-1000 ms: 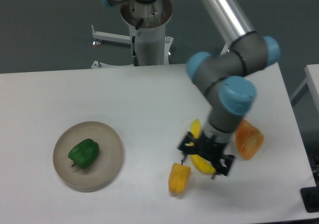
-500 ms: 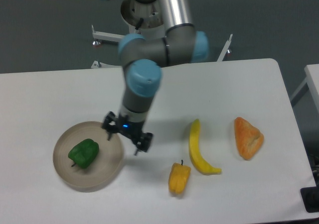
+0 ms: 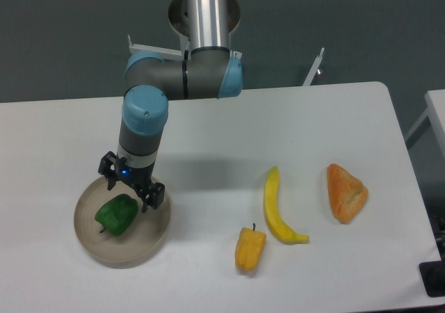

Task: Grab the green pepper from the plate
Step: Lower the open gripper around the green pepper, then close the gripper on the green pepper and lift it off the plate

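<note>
The green pepper (image 3: 116,215) lies on the left half of the round beige plate (image 3: 154,233) at the table's front left. My gripper (image 3: 130,193) hangs over the plate's back part, just above and slightly right of the pepper. Its jaws are open and hold nothing, one finger (image 3: 108,179) left and one right of the pepper's upper edge.
A small yellow-orange pepper (image 3: 249,249) lies at front centre. A yellow banana (image 3: 276,206) lies right of it, and an orange wedge-shaped fruit (image 3: 345,192) further right. The arm's base (image 3: 206,28) stands at the back edge of the white table.
The gripper has swung left across the table, from over the banana to above the plate, and now hovers by the green pepper. The objects have not moved.
</note>
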